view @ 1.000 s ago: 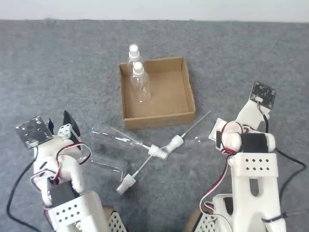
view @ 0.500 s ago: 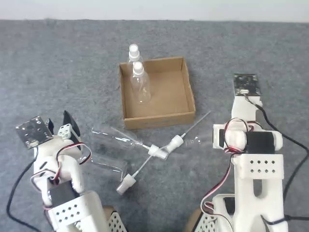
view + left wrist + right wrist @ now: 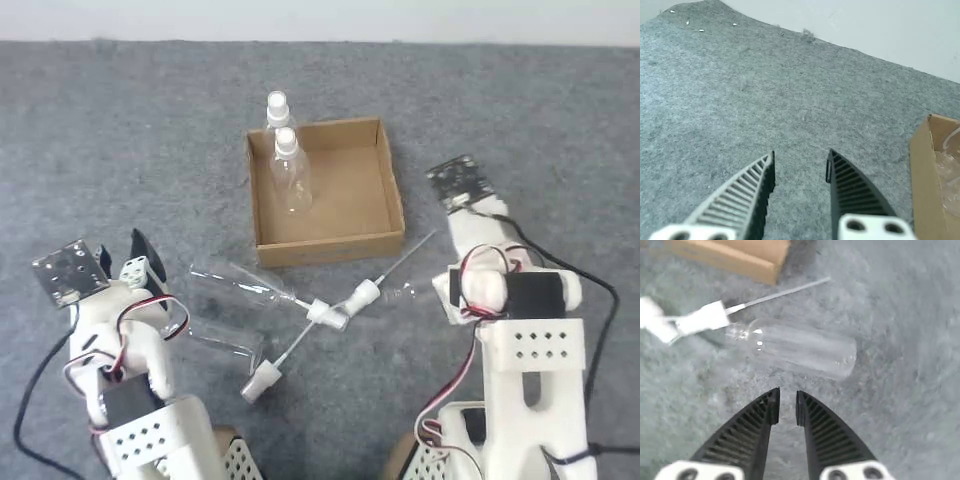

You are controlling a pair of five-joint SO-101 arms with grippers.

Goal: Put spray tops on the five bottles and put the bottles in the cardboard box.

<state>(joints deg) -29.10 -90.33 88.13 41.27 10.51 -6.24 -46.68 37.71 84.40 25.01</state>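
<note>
Nothing legible appears anywhere. The brown square cardboard box (image 3: pixel 330 248) has plain walls, the clear plastic bottles (image 3: pixel 292 180) carry no readable label, and the white arm housings (image 3: pixel 528 345) show no readable marking.

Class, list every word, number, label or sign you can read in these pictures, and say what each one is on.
None can be read. The cardboard box is plain, the clear bottles bear no label, and any marks on the arms' circuit boards are too small to tell.
</note>
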